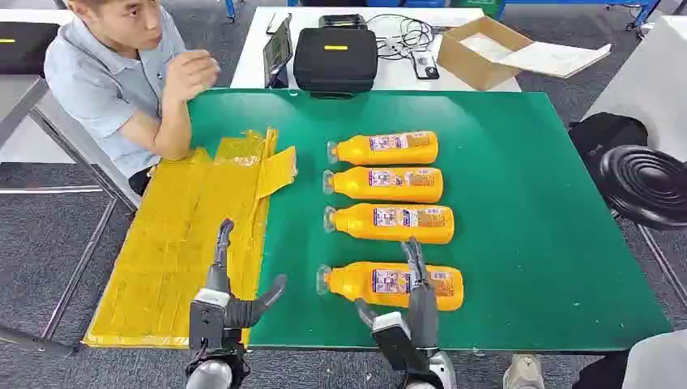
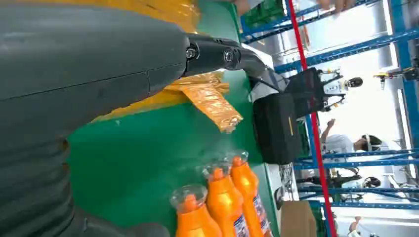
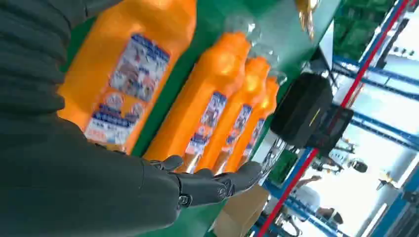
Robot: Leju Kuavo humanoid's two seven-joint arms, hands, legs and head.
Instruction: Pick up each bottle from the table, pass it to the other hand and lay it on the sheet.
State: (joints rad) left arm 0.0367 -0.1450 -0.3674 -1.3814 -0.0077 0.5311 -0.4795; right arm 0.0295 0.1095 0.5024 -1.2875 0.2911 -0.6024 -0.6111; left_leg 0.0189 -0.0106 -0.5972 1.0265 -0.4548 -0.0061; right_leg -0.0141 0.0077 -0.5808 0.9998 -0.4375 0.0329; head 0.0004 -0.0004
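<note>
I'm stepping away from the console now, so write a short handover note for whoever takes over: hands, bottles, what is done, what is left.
Left hand: open, holding nothing, over the inner edge of the crinkled yellow plastic sheet.
Right hand: open, fingers over the nearest orange plastic bottle, no grip visible.
Bottles: all four lie in a row on the green table mat, clear caps toward the sheet; the other three are untouched.
Done: nothing on the sheet.
Left: pick up, pass and lay down all four bottles.
</note>
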